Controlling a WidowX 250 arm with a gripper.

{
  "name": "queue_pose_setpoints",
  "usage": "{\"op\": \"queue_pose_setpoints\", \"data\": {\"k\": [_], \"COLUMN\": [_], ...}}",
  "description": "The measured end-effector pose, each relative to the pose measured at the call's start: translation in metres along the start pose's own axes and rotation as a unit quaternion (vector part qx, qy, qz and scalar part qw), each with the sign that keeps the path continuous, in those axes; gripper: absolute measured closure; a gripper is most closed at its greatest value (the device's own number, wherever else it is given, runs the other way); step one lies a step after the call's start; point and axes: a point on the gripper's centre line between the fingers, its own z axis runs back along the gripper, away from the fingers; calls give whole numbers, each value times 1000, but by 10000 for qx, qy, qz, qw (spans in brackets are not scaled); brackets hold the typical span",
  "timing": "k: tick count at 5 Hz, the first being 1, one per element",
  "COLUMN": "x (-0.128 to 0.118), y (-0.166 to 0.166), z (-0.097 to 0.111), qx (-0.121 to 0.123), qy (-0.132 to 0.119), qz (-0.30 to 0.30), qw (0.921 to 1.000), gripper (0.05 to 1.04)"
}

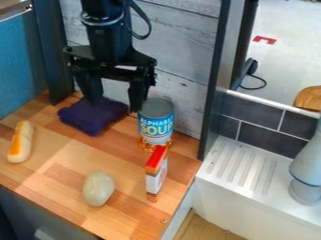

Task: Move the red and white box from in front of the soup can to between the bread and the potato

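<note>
Hung as black two-finger gripper (115, 105), with jaws set apart, nearest to bunched purple cloth (93, 119) at eight o'clock and to upright blue-labelled can (156, 123) at four, just beside one finger.

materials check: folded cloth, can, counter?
Cloth: matte fabric, likely knit or terry, going by its soft, rounded folds.
Can: probably metal with a printed wrap, judging by the plain grey top.
Counter: satin wood, or wood-look laminate; block pattern with varied tones.
</note>
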Motion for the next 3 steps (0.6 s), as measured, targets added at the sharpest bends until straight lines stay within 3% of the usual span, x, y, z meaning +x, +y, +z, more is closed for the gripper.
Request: {"op": "queue_pose_setpoints", "data": {"k": [1, 2, 3], "x": [-3, 5, 10], "y": [0, -8, -14], "z": [-7, -29, -37], "qx": [26, 78, -25], "qy": [112, -6, -219], "qz": [3, -96, -223], "qw": [9999, 9999, 9995], "gripper": [75, 75, 75]}}
